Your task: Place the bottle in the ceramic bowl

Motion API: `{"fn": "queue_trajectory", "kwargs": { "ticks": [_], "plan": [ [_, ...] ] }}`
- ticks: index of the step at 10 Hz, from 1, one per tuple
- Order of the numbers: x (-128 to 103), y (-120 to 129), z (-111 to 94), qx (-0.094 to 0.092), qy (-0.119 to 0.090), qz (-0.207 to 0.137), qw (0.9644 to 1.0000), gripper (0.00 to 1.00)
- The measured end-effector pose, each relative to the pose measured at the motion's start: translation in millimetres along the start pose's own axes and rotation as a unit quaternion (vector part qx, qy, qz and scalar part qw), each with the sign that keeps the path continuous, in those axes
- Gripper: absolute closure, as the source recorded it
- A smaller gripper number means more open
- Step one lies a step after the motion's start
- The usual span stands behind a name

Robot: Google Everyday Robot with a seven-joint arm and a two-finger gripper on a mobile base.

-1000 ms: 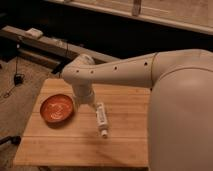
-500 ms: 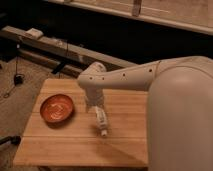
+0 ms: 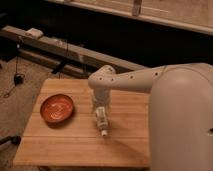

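Note:
The small white bottle (image 3: 101,120) lies on its side on the wooden table (image 3: 65,145), cap toward the front edge. The orange-red ceramic bowl (image 3: 57,108) sits on the table to the left of the bottle, a short gap between them, with nothing in it. My gripper (image 3: 98,106) points down from the white arm and sits right over the far end of the bottle, several centimetres above it. The arm hides that end of the bottle.
My large white arm and body (image 3: 180,115) fill the right side of the view and cover the table's right part. Behind the table runs a dark low ledge (image 3: 60,47) with cables on the floor at the left (image 3: 17,77).
The arm's wrist has swung to the right over the last second. The gripper has moved right and down to above the bottle's far end. The bottle and the bowl have not moved.

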Motion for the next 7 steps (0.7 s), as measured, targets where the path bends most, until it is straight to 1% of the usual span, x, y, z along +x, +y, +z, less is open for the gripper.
{"fn": "queue_trajectory", "kwargs": {
  "ticks": [3, 4, 5, 7],
  "plan": [
    [-6.8, -4.5, 17.6, -0.009, 0.015, -0.014, 0.9997, 0.35],
    [-7.9, -3.1, 21.2, -0.01, 0.018, -0.019, 0.9996, 0.35],
    [-9.4, -2.2, 27.9, -0.011, 0.026, -0.025, 0.9993, 0.35],
    [-11.0, -2.8, 34.4, -0.012, 0.033, -0.029, 0.9989, 0.35]
  ]
}}
